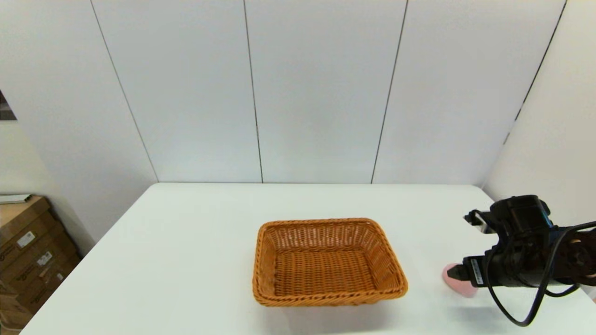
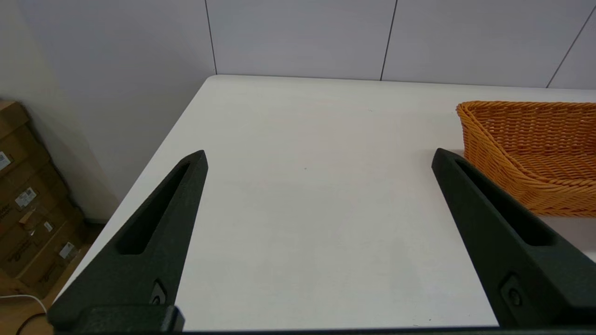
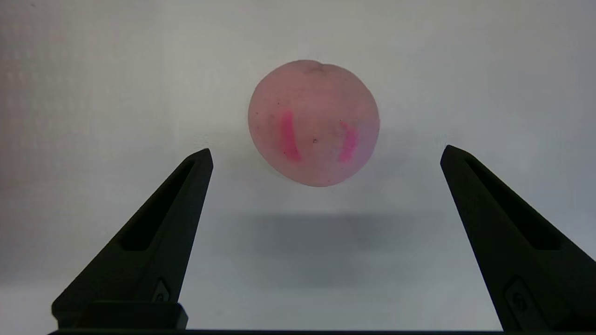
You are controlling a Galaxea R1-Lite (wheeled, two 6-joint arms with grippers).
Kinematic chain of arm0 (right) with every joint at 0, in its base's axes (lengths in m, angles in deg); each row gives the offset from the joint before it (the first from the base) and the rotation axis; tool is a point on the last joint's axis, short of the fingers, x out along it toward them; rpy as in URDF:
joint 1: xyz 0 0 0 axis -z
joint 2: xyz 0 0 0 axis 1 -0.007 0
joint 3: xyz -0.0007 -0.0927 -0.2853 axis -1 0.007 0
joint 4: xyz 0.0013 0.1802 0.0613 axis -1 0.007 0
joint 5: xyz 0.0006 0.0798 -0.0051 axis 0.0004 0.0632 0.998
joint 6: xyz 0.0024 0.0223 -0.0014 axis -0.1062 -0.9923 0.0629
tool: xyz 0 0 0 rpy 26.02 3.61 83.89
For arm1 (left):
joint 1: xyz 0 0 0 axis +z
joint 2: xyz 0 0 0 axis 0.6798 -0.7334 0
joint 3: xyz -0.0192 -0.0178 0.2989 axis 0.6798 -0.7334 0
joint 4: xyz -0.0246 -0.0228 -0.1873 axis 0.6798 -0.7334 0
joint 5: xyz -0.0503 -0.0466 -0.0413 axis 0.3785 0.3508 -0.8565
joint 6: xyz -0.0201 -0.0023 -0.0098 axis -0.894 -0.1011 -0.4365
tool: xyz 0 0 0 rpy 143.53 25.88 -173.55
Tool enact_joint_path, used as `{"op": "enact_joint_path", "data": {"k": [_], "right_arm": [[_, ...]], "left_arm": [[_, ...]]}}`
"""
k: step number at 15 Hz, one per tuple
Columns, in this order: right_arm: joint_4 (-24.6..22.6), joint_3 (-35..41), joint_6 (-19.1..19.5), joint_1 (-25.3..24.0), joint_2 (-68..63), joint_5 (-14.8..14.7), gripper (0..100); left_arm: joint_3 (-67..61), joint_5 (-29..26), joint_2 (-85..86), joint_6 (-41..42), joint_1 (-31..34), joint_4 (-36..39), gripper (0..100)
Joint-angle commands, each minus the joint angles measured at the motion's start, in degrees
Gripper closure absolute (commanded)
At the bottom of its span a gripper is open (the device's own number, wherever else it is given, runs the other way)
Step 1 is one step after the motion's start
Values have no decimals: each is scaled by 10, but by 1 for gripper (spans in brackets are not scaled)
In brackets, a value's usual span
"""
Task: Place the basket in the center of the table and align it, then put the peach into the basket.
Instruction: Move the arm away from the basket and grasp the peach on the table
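Observation:
The orange-brown woven basket [image 1: 326, 263] sits empty near the middle of the white table [image 1: 186, 260]. The pale pink peach [image 3: 314, 123], streaked with brighter pink, lies on the table to the basket's right. In the head view the peach [image 1: 455, 282] is partly hidden by a finger of my right gripper. My right gripper [image 3: 326, 150] hangs open above the peach, its fingers spread wider than the fruit and not touching it. My left gripper [image 2: 319, 152] is open over bare table, with the basket [image 2: 535, 149] off to its right. The left arm is out of the head view.
Cardboard boxes [image 1: 28, 251] are stacked on the floor beyond the table's left edge. White wall panels [image 1: 298, 93] stand behind the table's far edge and close along its right side. A black cable [image 1: 521, 311] loops under my right wrist.

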Motion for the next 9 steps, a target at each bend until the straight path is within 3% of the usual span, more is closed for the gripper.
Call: {"op": "enact_joint_path", "data": {"k": [1, 2, 9], "right_arm": [[-1, -1, -2, 0, -37, -1, 0], [-2, 0, -2, 0, -42, 0, 100], [-28, 4, -3, -1, -42, 3, 100]], "left_arm": [[0, 2, 0, -3, 0, 0, 0], [0, 2, 0, -5, 0, 0, 0], [-1, 3, 0, -7, 0, 4, 0]]}}
